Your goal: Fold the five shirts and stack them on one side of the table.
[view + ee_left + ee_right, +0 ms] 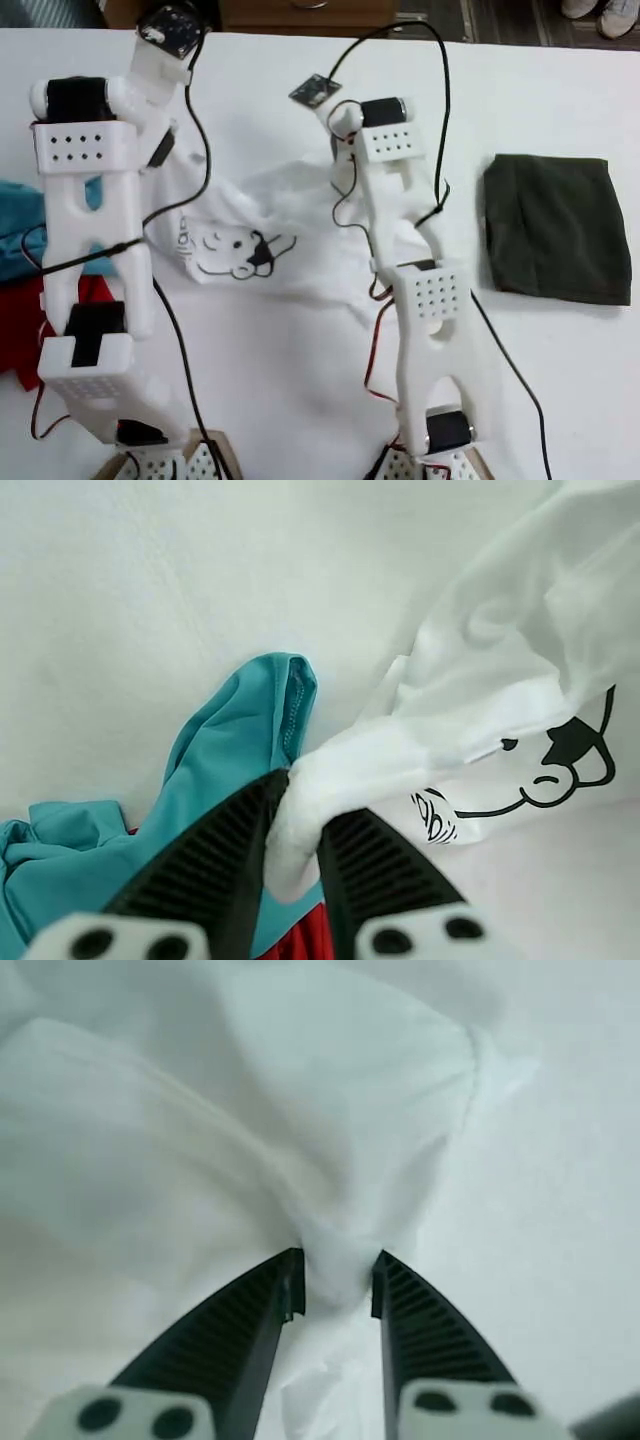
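A white shirt with a black cartoon bear print lies rumpled in the middle of the table, between the two arms. My left gripper is shut on a bunched edge of the white shirt, beside a teal shirt. My right gripper is shut on a pinched fold of the white shirt. A dark green shirt lies folded flat at the right side of the table. The teal shirt and a red shirt lie crumpled at the left edge, partly hidden by the left arm.
Black and red cables hang from both arms over the white shirt. The white table is bare at the front between the arm bases, and also at the back right behind the green shirt.
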